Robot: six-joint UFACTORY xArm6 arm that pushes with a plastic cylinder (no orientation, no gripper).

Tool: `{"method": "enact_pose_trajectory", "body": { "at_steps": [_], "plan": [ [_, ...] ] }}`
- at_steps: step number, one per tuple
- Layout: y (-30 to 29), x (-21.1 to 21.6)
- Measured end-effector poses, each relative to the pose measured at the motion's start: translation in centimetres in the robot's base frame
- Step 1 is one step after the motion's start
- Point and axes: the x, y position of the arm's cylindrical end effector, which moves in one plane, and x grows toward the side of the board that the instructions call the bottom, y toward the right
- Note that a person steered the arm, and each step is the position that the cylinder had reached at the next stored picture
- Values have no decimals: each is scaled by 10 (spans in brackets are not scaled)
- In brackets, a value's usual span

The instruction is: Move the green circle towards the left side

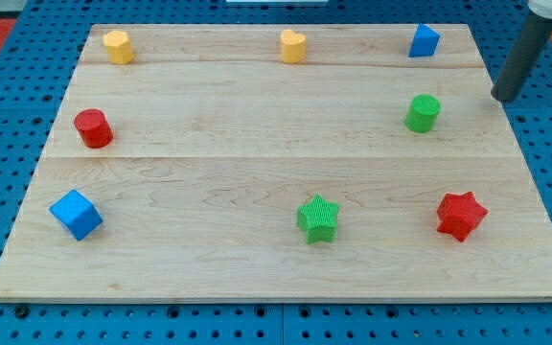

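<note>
The green circle (423, 112) stands on the wooden board (257, 144) at the view's right, in the upper half. My tip (504, 98) is at the board's right edge, to the right of the green circle and slightly above it, apart from it by a clear gap. The rod rises from the tip to the view's top right corner.
A blue block (424, 41) sits above the green circle near the top edge. A red star (461, 215) and a green star (318, 218) lie lower down. A yellow heart (293, 46), a yellow block (117, 46), a red cylinder (93, 127) and a blue cube (76, 214) lie further left.
</note>
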Motion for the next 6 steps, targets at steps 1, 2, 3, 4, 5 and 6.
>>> {"method": "enact_pose_trajectory", "body": {
  "at_steps": [1, 2, 3, 4, 5, 6],
  "plan": [
    [-21, 12],
    [-74, 18],
    [-175, 18],
    [-298, 18],
    [-347, 18],
    [-335, 43]
  ]
}}
